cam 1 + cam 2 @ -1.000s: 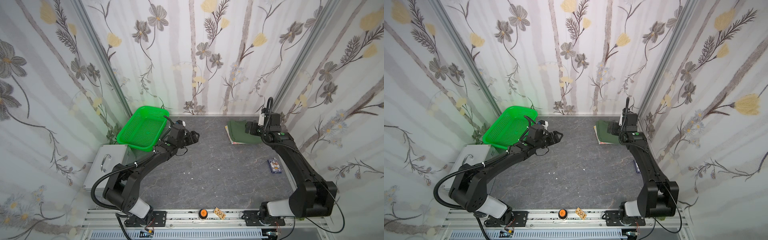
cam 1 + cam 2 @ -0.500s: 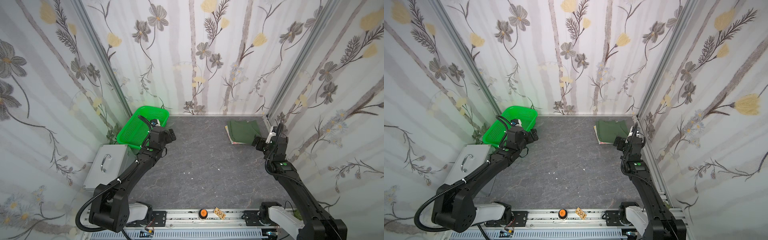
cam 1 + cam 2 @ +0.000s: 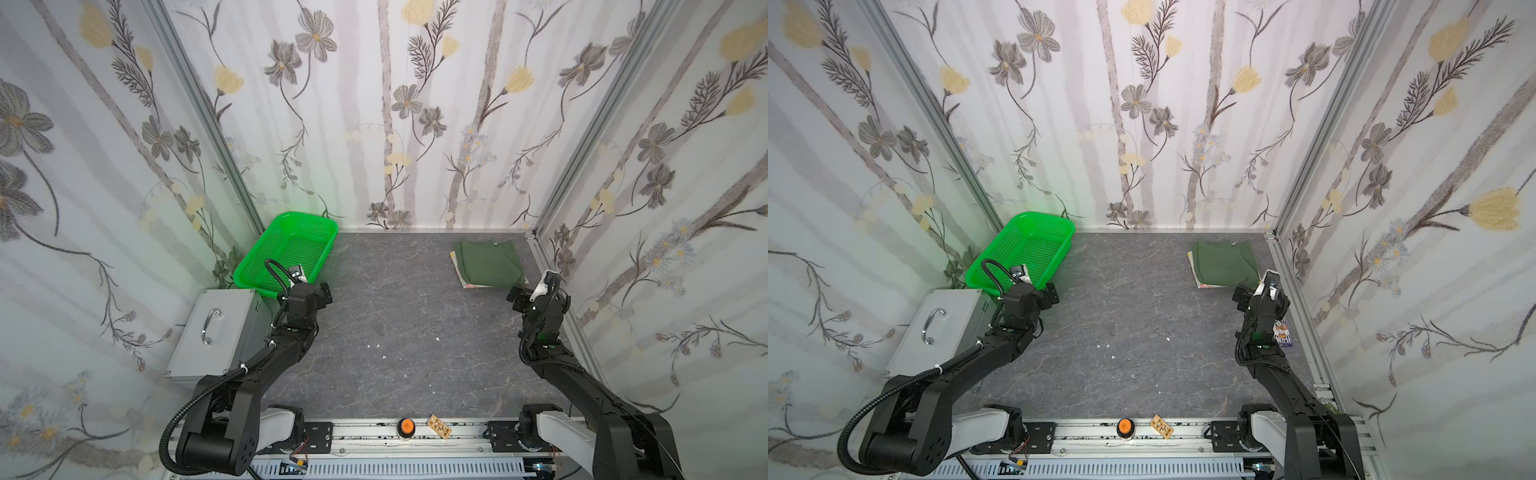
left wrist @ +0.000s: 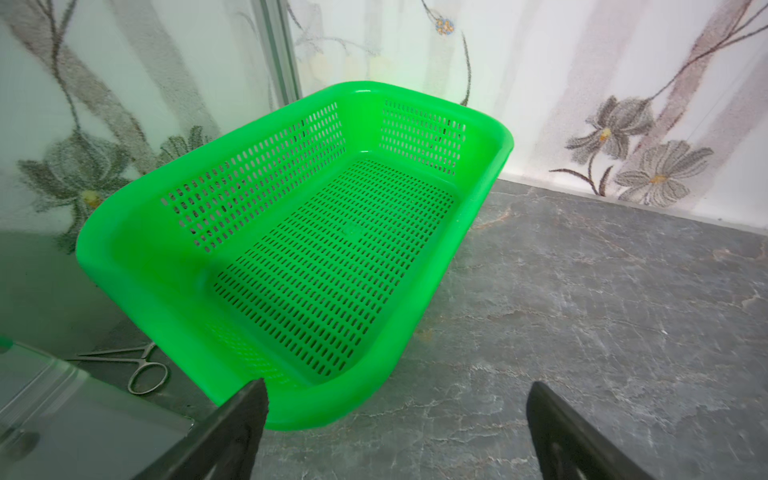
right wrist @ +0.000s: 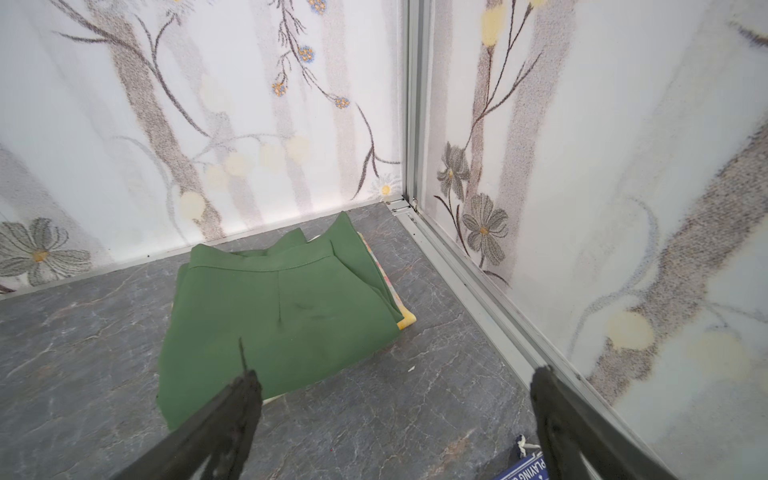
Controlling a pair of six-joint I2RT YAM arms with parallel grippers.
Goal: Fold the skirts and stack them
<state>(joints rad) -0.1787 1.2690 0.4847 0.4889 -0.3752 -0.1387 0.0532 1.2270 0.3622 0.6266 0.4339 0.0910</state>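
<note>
The skirts lie stacked in the back right corner. The folded dark olive green skirt (image 3: 488, 264) (image 3: 1223, 262) (image 5: 274, 316) is on top. Only the edges of the pastel flowered skirt (image 3: 473, 286) (image 3: 1204, 284) (image 5: 405, 321) peek out beneath it. My right gripper (image 3: 536, 293) (image 3: 1260, 296) (image 5: 395, 378) hangs open just in front of the stack, near the right wall, holding nothing. My left gripper (image 3: 307, 291) (image 3: 1032, 293) (image 4: 397, 386) is open and empty beside the near end of the green basket.
An empty bright green mesh basket (image 3: 305, 216) (image 3: 1042, 216) (image 4: 490, 137) stands at the back left. A silver case with a handle (image 3: 216, 328) sits in front of it, and metal scissors (image 4: 143, 365) lie between them. A playing-card box (image 3: 1282, 332) (image 5: 525, 467) lies by the right wall.
Both arms have drawn back toward the front. The right gripper left the skirt stack, and the left gripper moved from mid-table to the basket's near end. Both stayed open.
</note>
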